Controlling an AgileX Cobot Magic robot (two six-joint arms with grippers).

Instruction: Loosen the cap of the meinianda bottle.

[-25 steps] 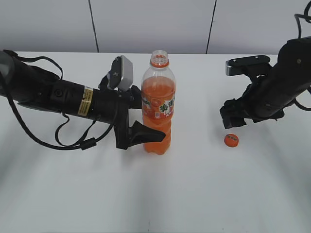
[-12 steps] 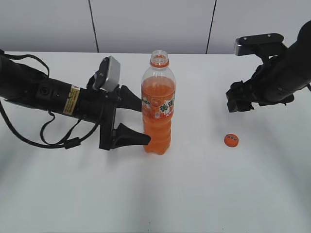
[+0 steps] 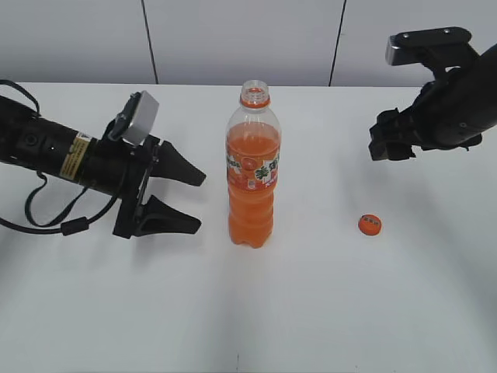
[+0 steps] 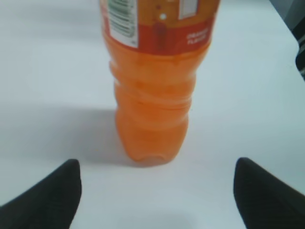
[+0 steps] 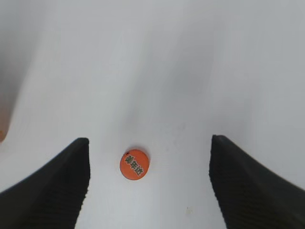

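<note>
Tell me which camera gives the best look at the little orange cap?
The right wrist view: the cap lies on the table between the open fingers, seen from above with its printed top readable. The exterior view shows it only as a small orange disc right of the bottle. The left wrist view misses it.

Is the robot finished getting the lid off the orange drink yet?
Looks done: the cap lies on the table, right of the meinianda bottle, whose neck is open. Nothing is in hand: the left gripper and right gripper both have open, empty jaws, clear of bottle and cap. Nothing seems left.
</note>
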